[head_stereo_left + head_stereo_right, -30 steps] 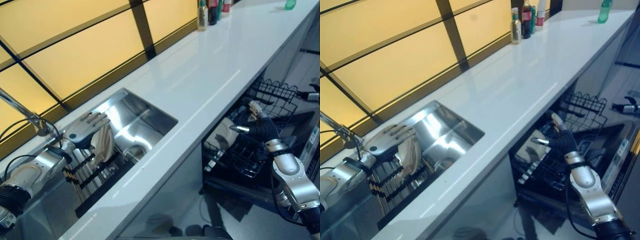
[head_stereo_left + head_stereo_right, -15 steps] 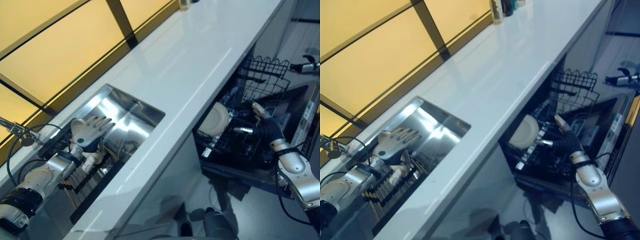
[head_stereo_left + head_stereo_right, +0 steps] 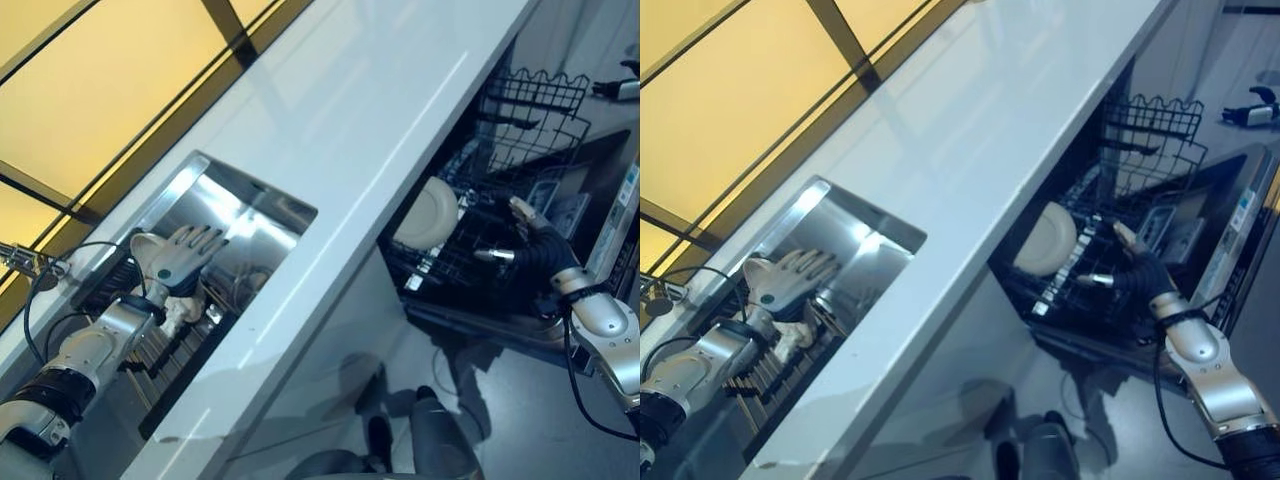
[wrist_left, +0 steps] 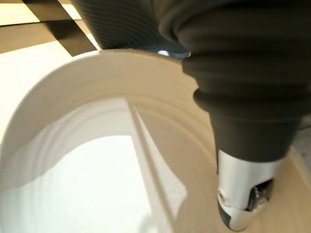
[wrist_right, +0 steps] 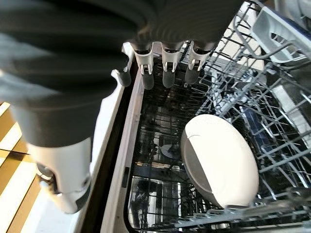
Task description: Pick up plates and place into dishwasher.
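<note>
My left robot hand is down in the sink, fingers spread and nearly straight across the face of a cream plate that stands in the dark drying rack. In the left wrist view the thumb lies against the plate's inner surface, with the rim between thumb and fingers; nothing is truly clamped yet. My right robot hand hangs over the pulled-out dishwasher rack, fingers relaxed and loosely apart, holding nothing. One white plate already stands on edge among the tines, just beside that hand.

The risk, as I judge it, is at the sink. With flat fingers on a smooth glazed face, a lift could let the plate slide off and knock against the steel basin or the rack's bars. I need fingers and thumb closed on opposite faces of the rim before raising it. A second hazard is the countertop edge between sink and dishwasher: carrying the plate low could clip it. On arrival, my idle right robot hand sits near the loaded plate and could nudge it out of its slot.
</note>
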Available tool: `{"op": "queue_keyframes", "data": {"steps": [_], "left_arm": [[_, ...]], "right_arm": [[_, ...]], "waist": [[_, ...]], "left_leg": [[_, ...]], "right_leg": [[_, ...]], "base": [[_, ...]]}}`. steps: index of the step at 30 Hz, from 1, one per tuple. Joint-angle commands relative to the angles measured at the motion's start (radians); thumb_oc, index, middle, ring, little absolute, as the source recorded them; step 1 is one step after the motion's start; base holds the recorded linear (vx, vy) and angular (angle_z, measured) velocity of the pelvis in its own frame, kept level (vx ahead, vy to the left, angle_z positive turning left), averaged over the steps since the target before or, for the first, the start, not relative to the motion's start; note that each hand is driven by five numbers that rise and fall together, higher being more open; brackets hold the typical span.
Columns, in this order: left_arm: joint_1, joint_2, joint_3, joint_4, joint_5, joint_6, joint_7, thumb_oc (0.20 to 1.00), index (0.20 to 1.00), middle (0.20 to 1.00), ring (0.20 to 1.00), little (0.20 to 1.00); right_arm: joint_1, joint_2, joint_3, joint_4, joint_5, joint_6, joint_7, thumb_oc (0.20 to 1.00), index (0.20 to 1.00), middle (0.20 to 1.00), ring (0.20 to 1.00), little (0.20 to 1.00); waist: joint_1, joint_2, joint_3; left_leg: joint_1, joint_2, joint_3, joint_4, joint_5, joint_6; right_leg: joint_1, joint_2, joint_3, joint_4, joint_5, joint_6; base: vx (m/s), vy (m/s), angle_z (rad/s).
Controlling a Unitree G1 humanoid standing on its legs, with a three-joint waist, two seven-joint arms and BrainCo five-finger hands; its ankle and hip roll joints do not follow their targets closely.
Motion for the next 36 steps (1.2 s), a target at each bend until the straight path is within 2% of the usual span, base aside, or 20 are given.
{"op": "queue_keyframes", "data": {"steps": [1, 18, 31, 36], "left_arm": [[-0.007, -0.009, 0.001, 0.066, -0.025, 0.02, -0.064, 0.2, 0.2, 0.2, 0.2, 0.2], [0.07, -0.021, 0.07, 0.065, -0.058, -0.035, -0.064, 0.2, 0.2, 0.2, 0.2, 0.2], [0.13, -0.019, 0.151, 0.08, -0.114, -0.043, -0.025, 0.2, 0.2, 0.2, 0.2, 0.2], [0.155, 0.009, 0.216, 0.054, -0.223, -0.006, 0.033, 0.2, 0.2, 0.2, 0.2, 0.2]], "right_arm": [[-0.071, -0.034, -0.069, -0.049, 0.027, -0.023, 0.018, 1.0, 1.0, 1.0, 1.0, 1.0], [-0.009, -0.004, -0.167, -0.1, -0.004, 0.039, 0.1, 1.0, 1.0, 1.0, 1.0, 1.0], [0.047, 0.04, -0.223, -0.104, 0.012, 0.011, 0.141, 1.0, 1.0, 1.0, 1.0, 1.0], [0.052, 0.06, -0.232, -0.119, 0.034, -0.013, 0.122, 1.0, 1.0, 1.0, 1.0, 1.0]], "waist": [[0.005, -0.055, -0.031], [0.014, -0.043, -0.067], [0.037, -0.083, -0.128], [0.063, -0.105, -0.158]], "left_leg": [[-0.102, -0.055, 0.024, 0.081, 0.005, -0.009], [-0.044, -0.063, -0.017, 0.047, 0.022, -0.016], [0.011, -0.055, -0.057, 0.008, 0.023, -0.019], [0.022, -0.049, -0.085, -0.004, 0.019, -0.019]], "right_leg": [[0.073, -0.05, -0.018, -0.178, 0.07, 0.091], [0.142, -0.06, -0.047, -0.208, 0.066, 0.077], [0.224, -0.058, -0.085, -0.267, 0.067, 0.073], [0.252, -0.054, -0.107, -0.289, 0.062, 0.07]], "base": [[-0.02, 0.033, 0.04], [0.01, 0.02, 0.05], [-0.03, -0.032, 0.07], [-0.08, -0.083, 0.13]]}}
